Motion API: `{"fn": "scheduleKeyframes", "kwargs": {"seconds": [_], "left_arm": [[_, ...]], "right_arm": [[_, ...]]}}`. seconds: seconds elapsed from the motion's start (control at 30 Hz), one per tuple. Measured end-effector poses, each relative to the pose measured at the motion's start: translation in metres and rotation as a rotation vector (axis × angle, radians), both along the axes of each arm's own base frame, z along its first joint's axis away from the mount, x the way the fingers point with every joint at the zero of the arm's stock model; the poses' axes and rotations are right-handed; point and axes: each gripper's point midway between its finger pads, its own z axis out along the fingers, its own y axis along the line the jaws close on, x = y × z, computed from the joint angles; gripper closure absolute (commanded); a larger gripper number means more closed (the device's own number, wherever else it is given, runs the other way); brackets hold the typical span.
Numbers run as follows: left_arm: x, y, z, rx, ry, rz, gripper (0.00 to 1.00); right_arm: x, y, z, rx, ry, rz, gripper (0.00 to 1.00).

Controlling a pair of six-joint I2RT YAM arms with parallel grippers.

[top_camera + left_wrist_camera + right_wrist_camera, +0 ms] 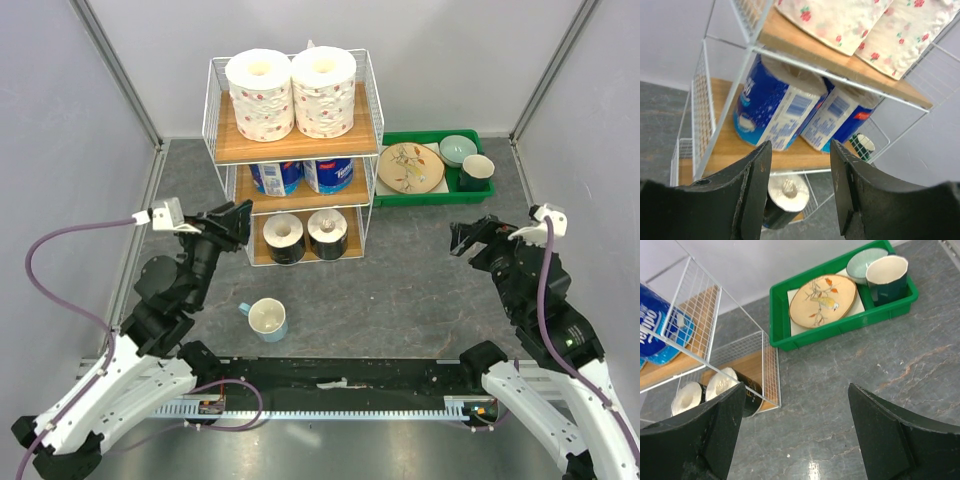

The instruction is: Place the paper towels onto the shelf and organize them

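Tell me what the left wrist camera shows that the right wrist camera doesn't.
Only the left wrist view shows the two red-speckled rolls on the top board, and the left gripper, open and empty. Only the right wrist view shows the green tray with its plate, bowl and dark cup, and the right gripper, open. Both show the shelf, blue-wrapped rolls on its middle board (cut off in the right view) and dark-wrapped rolls at the bottom.

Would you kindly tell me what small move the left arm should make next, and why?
Probably draw the left gripper, open and empty, back from the white wire shelf with wooden boards: two red-speckled white rolls, two blue-wrapped rolls and two dark-wrapped rolls already sit on its tiers.
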Motion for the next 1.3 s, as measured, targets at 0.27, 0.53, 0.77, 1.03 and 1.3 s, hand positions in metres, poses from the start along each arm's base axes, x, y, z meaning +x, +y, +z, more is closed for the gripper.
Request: {"fn": "scheduleKeyframes", "kwargs": {"seconds": [0.27, 0.53, 0.77, 1.03, 1.3], "left_arm": [[-0.018, 0.015, -0.06, 0.005, 0.137, -0.001, 0.43], [-0.03, 0.007, -0.134, 0.044, 0.327, -0.055, 0.44], [-0.04, 0.001, -0.198, 0.04, 0.472, -0.09, 0.44], [-0.038, -0.007, -0.223, 0.042, 0.538, -0.099, 0.44], [-0.031, -0.014, -0.242, 0.034, 0.528, -0.105, 0.44]], "right_arm": [[0.011, 0.031, -0.063, -0.03, 0.156, 0.129, 0.15], [0.001, 0.071, -0.131, 0.034, 0.316, 0.311, 0.18], [0.0, 0.094, -0.144, 0.13, 0.326, 0.384, 0.19], [0.003, 0.141, -0.165, 0.185, 0.373, 0.478, 0.21], [0.016, 0.165, -0.178, 0.256, 0.327, 0.453, 0.21]]}}
